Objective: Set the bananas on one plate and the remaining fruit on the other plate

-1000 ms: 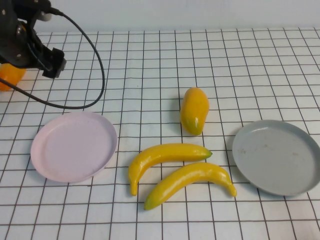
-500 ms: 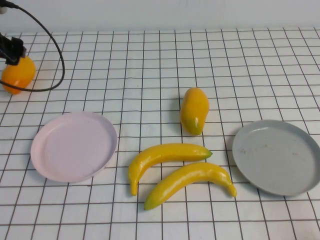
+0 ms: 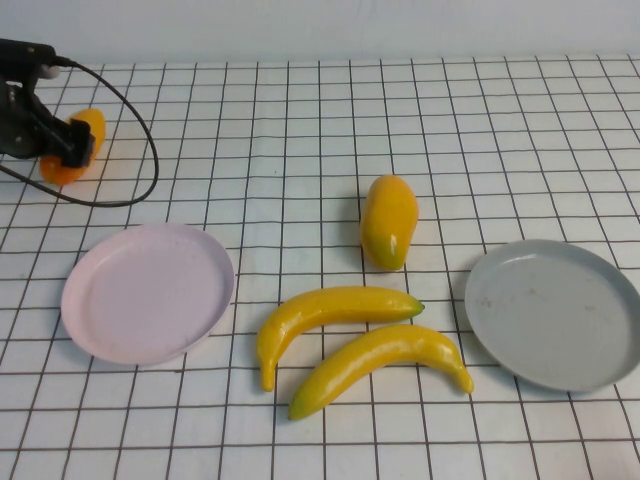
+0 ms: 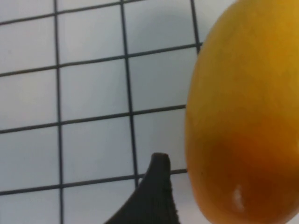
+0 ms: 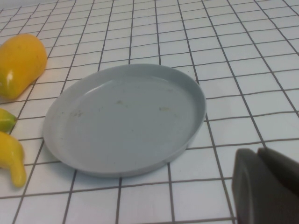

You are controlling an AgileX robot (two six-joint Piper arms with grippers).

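Observation:
My left gripper (image 3: 58,145) is at the far left, open at the orange-yellow mango (image 3: 90,125). In the left wrist view the mango (image 4: 243,112) fills the side next to one dark finger (image 4: 156,196); the other finger is hidden. The yellow mango with a greenish end (image 3: 389,222) lies mid-table. Two bananas (image 3: 335,308) (image 3: 385,355) lie side by side in front of it. The pink plate (image 3: 148,292) is left and the grey plate (image 3: 555,312) right; both hold nothing. My right gripper (image 5: 258,151) is shut and empty beside the grey plate (image 5: 126,116), out of the high view.
A black cable (image 3: 140,150) loops from the left arm over the table behind the pink plate. In the right wrist view the yellow mango (image 5: 21,63) and the banana ends (image 5: 11,156) lie just left of the grey plate. A checked cloth covers the table.
My left arm swung away to the far left, then came back onto the orange-yellow mango. The mango has shifted a little to the right with the gripper around it.

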